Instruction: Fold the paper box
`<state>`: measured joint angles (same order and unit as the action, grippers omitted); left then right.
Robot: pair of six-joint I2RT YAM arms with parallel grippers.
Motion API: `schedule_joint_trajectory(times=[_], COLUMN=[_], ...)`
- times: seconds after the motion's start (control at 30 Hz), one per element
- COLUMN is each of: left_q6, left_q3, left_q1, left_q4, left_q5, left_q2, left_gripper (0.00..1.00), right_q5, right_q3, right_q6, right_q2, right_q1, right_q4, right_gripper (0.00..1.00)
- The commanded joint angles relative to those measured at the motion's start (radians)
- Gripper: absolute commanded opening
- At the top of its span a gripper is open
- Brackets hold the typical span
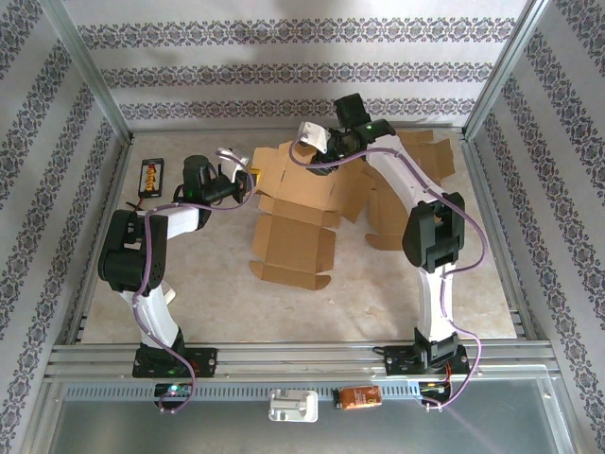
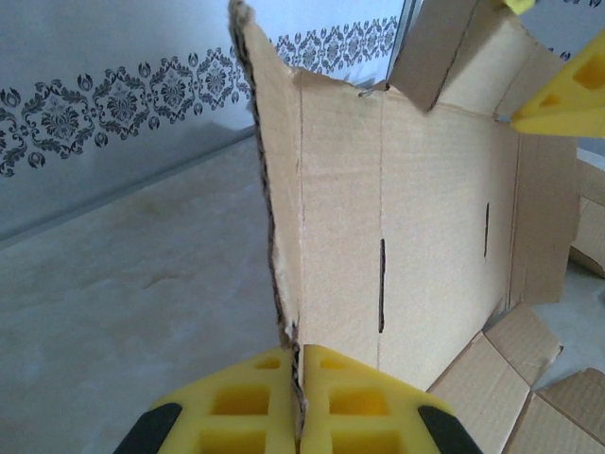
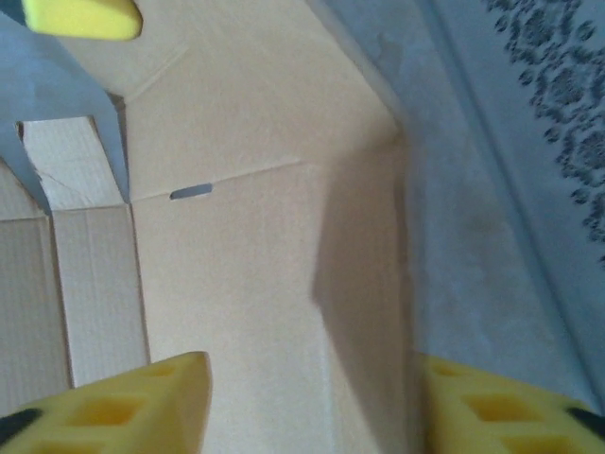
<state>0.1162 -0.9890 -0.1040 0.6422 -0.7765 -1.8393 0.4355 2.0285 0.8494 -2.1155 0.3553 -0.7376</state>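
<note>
The paper box (image 1: 298, 203) is a brown cardboard blank, partly raised, in the middle of the table. My left gripper (image 1: 248, 175) reaches in from the left. In the left wrist view its yellow fingers (image 2: 246, 402) are shut on the torn edge of an upright panel (image 2: 416, 236). My right gripper (image 1: 317, 142) hangs over the box's far edge. In the right wrist view its jaws (image 3: 312, 378) stand open and wide apart, with a cardboard panel (image 3: 246, 284) showing in the gap between them. Whether that panel touches either finger I cannot tell.
A second cardboard blank (image 1: 416, 180) lies at the right, under the right arm. A small black and orange device (image 1: 151, 175) sits at the back left. Metal frame rails (image 1: 123, 142) and patterned walls bound the table. A white part (image 1: 293, 407) and an orange part (image 1: 359, 397) lie by the near edge.
</note>
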Motion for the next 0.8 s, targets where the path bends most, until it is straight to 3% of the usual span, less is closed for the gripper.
schedule_joint_trajectory(times=[0.0, 0.13, 0.27, 0.43, 0.6, 0.7, 0.77], left_q6=[0.036, 0.037, 0.039, -0.030, -0.231, -0.445, -0.651], left_q3=[-0.027, -0.031, -0.014, 0.083, 0.177, 0.196, 0.138], left_q1=[-0.010, -0.012, -0.020, -0.025, -0.045, -0.061, -0.062], left_q4=[-0.017, -0.013, 0.011, 0.144, 0.086, -0.032, -0.250], left_q5=[0.010, 0.029, 0.080, 0.153, 0.301, 0.393, 0.448], left_q2=[0.017, 0.013, 0.029, 0.111, 0.288, 0.388, 0.425], left_gripper=[0.00, 0.00, 0.02, 0.33, 0.54, 0.56, 0.57], right_q5=[0.033, -0.025, -0.143, -0.410, -0.721, -0.774, -0.785], right_q3=[0.024, 0.003, 0.015, 0.005, -0.094, -0.228, -0.326], right_q6=[0.030, 0.072, 0.148, 0.269, 0.476, 0.533, 0.545], right_q2=[0.027, 0.067, 0.092, 0.127, 0.169, 0.202, 0.218], right_q1=[-0.006, 0.010, 0.043, 0.116, 0.192, 0.225, 0.240], right_q4=[-0.059, -0.054, -0.058, -0.007, 0.182, 0.333, 0.438], right_gripper=[0.38, 0.26, 0.03, 0.00, 0.00, 0.00, 0.00])
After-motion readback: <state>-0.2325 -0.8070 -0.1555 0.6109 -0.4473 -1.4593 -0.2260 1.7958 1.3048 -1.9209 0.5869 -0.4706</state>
